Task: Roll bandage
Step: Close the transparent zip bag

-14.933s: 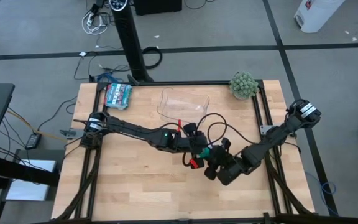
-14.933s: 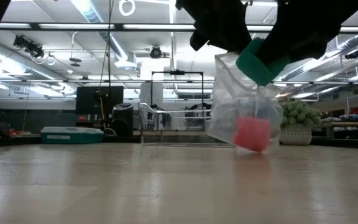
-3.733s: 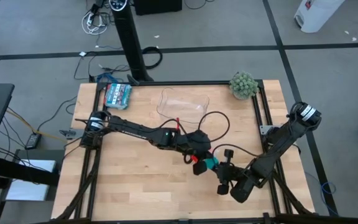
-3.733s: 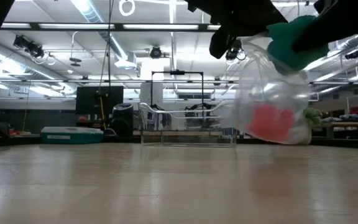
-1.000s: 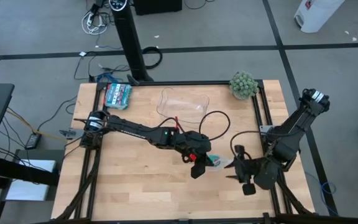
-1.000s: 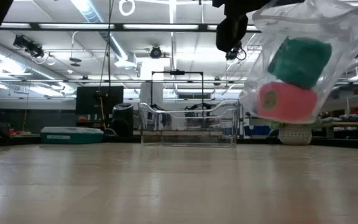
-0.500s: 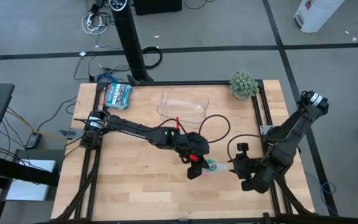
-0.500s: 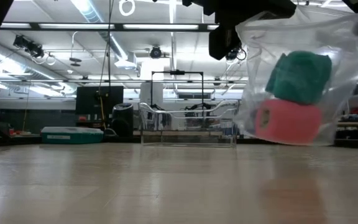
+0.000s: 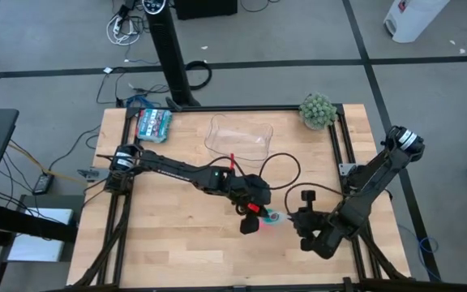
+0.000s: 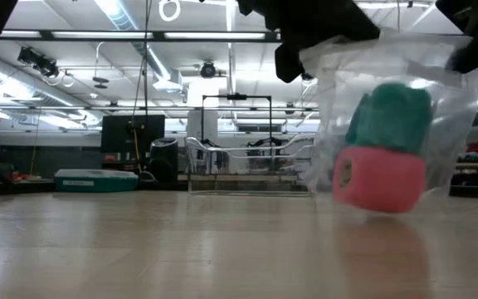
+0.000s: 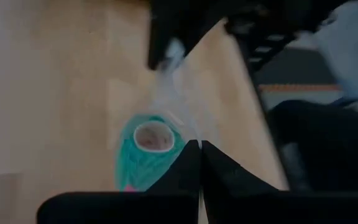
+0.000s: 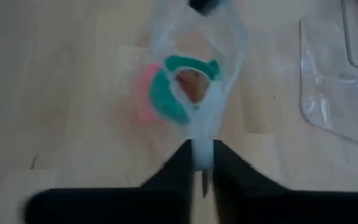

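Note:
A clear plastic bag hangs between my two grippers near the table's right front. In it, the teal bandage, rolled into a short cylinder, lies on a pink roll. The bag's bottom is close over the wood; whether it touches cannot be told. My left gripper is shut on one side of the bag's mouth. My right gripper is shut on the opposite side. Both wrist views look down into the open bag at the bandage. My left gripper pinches the bag's rim between its two fingers, slanting down from the table's left. The film runs up from the rolls to the fingertips and the bag hangs below them. My right gripper pinches the opposite rim between its two fingers, slanting down from the table's right. A gathered strip of film runs from the fingertips to the bag's mouth, which stands open.
A clear plastic tray lies at the far middle of the table. A flat teal-patterned packet sits at the far left corner and a small potted plant at the far right corner. Bare wood lies at the near left.
My right gripper has come toward the table's near right, up to the bag's rim. The bag has taken in the teal bandage with the pink roll, and its mouth is now spread between the two grippers.

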You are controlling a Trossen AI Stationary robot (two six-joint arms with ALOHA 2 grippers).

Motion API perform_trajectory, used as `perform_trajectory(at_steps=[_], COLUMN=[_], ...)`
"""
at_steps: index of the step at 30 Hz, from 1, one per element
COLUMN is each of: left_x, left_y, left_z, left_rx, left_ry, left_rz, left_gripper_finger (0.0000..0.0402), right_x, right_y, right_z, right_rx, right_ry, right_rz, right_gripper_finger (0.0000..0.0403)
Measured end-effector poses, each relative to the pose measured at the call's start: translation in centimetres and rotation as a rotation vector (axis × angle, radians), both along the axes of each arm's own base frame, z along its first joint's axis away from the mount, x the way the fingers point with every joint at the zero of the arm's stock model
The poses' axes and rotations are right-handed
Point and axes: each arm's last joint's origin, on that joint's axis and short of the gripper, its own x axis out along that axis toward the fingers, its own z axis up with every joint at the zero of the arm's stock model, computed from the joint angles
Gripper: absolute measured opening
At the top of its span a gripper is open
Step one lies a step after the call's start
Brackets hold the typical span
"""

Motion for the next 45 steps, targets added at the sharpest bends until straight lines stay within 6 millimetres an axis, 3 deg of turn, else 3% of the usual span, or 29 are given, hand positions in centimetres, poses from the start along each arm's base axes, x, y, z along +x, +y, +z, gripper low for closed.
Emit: perform_trajectory(at_steps=[2, 6, 13, 19, 23, 27, 33, 45], left_x=[-0.1, -0.8, -1.4, -1.5, -1.2, -1.1, -1.2, -1.3], left_y=[0.1, 0.7, 1.4, -0.7, -2.2, -3.0, -3.0, -3.1], left_z=[-0.2, -0.2, 1.4, 3.1, 3.8, 4.3, 4.0, 3.8], left_rx=[0.063, 0.224, 0.388, 0.412, 0.364, 0.367, 0.382, 0.383], left_ry=[0.005, 0.035, -0.02, -0.168, -0.272, -0.325, -0.305, -0.275], left_rz=[0.008, 0.026, 0.041, -0.046, -0.03, 0.023, 0.033, 0.024], left_gripper_finger=[0.0017, 0.0045, 0.0091, 0.0098, 0.0099, 0.0099, 0.0099, 0.0099], right_x=[0.1, -0.2, -0.7, -0.6, 0.6, 2.0, 3.2, 4.5], right_y=[0.1, 0.2, 0.0, -1.3, -2.3, -2.2, -1.8, -2.9], right_z=[-0.1, 0.2, 3.3, 4.8, 4.5, 4.3, 4.8, 5.1], right_rx=[0.016, 0.112, 0.356, 0.487, 0.473, 0.413, 0.279, 0.257], right_ry=[0.004, 0.019, 0.055, 0.112, 0.106, 0.031, -0.113, -0.133], right_rz=[-0.001, -0.021, -0.064, -0.202, -0.254, -0.19, -0.072, -0.051], right_gripper_finger=[0.0013, 0.0004, 0.0001, 0.0001, 0.0, 0.0, 0.0, 0.0])
